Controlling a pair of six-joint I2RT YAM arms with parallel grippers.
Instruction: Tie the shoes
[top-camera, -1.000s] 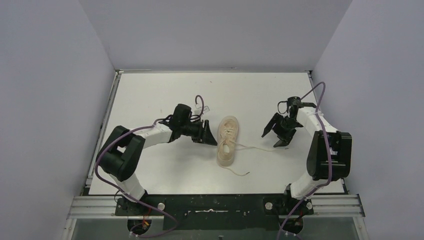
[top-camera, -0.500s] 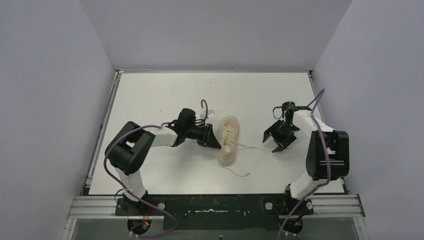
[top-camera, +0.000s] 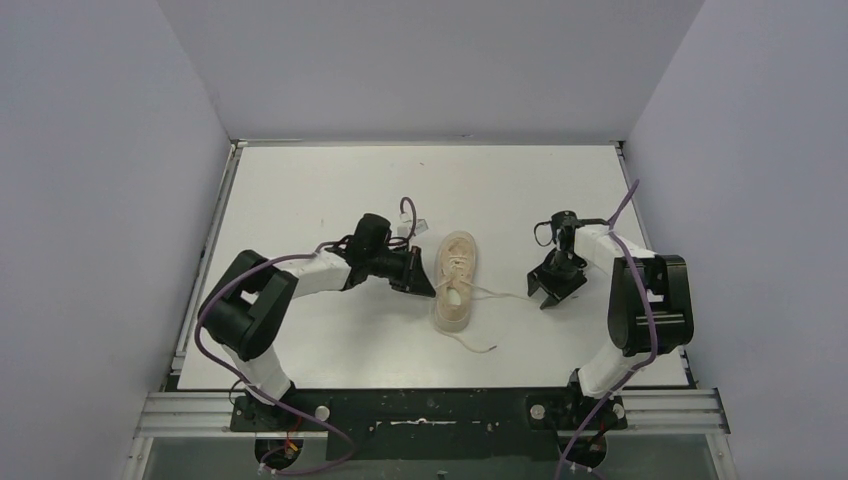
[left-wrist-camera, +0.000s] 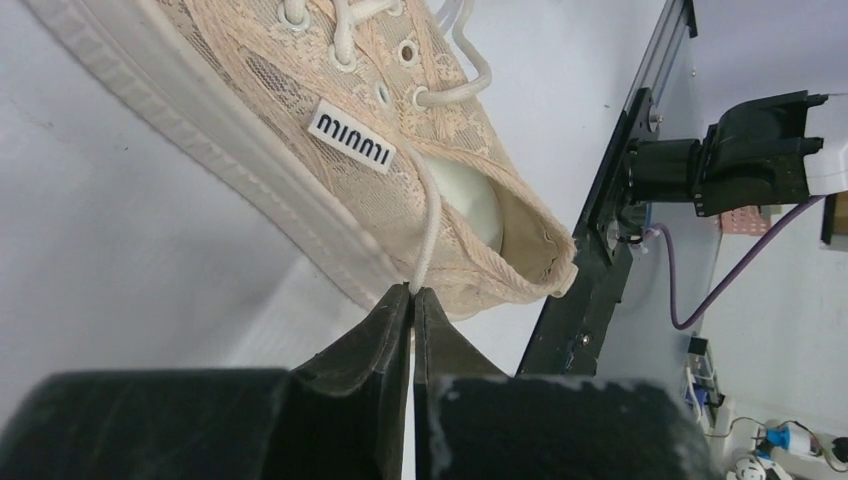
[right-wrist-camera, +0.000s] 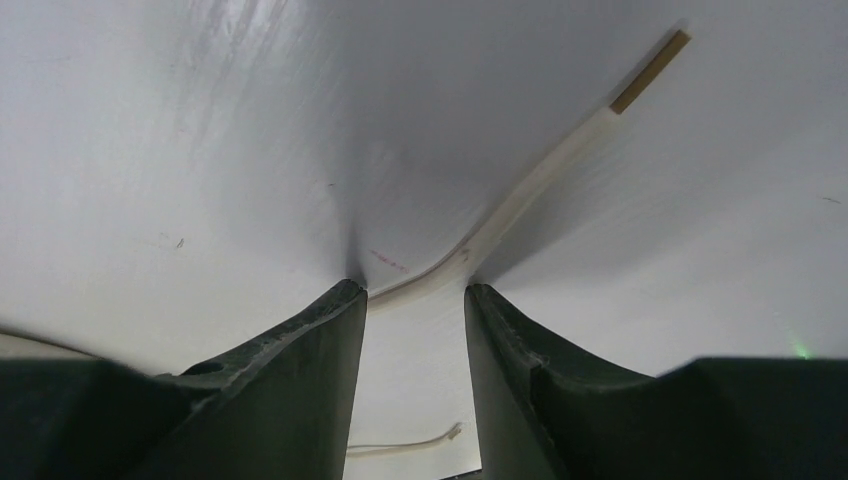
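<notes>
Top external view has the cream sneaker (top-camera: 456, 282) lying on the white table (top-camera: 300, 200) between the two arms, toe pointing away from their bases. At the shoe's side, the left gripper (left-wrist-camera: 411, 295) is pinched tight on a lace (left-wrist-camera: 430, 225). The right gripper (right-wrist-camera: 412, 292) stands parted, tips down at the table, straddling the other lace end (right-wrist-camera: 530, 190).

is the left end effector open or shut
Shut: the black fingers of the left end effector meet, pinching the thin cream lace of the cream-beige fabric sneaker.
</notes>
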